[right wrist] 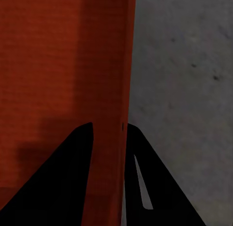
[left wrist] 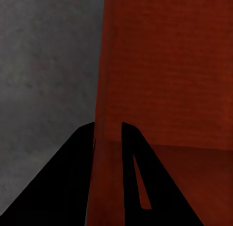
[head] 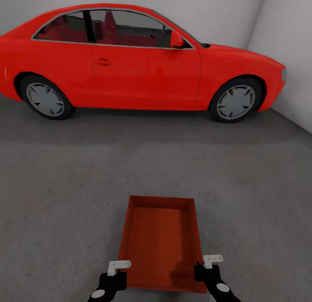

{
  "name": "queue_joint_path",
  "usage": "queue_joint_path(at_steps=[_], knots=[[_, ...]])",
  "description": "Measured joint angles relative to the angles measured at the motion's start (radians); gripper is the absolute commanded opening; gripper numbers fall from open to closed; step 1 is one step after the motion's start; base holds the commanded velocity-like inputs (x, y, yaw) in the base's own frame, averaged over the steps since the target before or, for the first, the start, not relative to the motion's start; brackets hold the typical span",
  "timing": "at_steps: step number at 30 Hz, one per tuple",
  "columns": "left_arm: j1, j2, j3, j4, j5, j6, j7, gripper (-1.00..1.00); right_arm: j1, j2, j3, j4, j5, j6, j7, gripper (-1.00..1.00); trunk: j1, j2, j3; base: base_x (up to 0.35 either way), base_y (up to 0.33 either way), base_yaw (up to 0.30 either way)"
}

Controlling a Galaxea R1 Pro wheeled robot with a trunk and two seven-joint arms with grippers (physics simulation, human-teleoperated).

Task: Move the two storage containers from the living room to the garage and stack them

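Note:
One rust-red open-top storage container lies lengthwise in front of me over the dark grey concrete floor of the garage. I cannot tell whether it rests on the floor or hangs just above it. My left gripper is shut on its left wall near the near end, and my right gripper is shut on its right wall. In the left wrist view, my left gripper straddles the container wall. In the right wrist view, my right gripper pinches the container wall. The second container is out of view.
A red coupe car stands side-on across the back, a few steps beyond the bin. White walls close the room behind and to the right. Concrete floor stretches on both sides of the bin.

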Motion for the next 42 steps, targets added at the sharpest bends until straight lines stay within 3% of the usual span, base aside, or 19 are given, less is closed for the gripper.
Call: queue_joint_path(at_steps=[18, 27, 34, 42], knots=[[0.000, 0.001, -0.001, 0.000, 0.001, 0.000, 0.000, -1.00, 0.000, 0.001, 0.000, 0.001, 0.001, 0.000, -0.002, -1.00, 0.065, -0.119, -0.053, 0.000, 0.000, 0.000], [0.000, 0.000, -0.002, 0.000, 0.001, 0.000, 0.001, -1.00, 0.000, 0.001, 0.001, 0.000, 0.000, 0.000, -0.002, -1.00, 0.065, -0.119, -0.053, 0.000, 0.000, 0.000], [0.000, 0.000, -0.002, 0.000, 0.001, 0.000, 0.001, -1.00, 0.000, 0.001, 0.001, 0.000, 0.000, 0.000, -0.002, -1.00, 0.092, -0.168, -0.075, 0.000, 0.000, 0.000], [0.000, 0.001, -0.002, 0.000, 0.002, -0.002, 0.001, -1.00, 0.000, -0.001, 0.002, -0.002, 0.000, 0.000, -0.001, -1.00, 0.092, -0.168, -0.075, 0.000, 0.000, 0.000]])
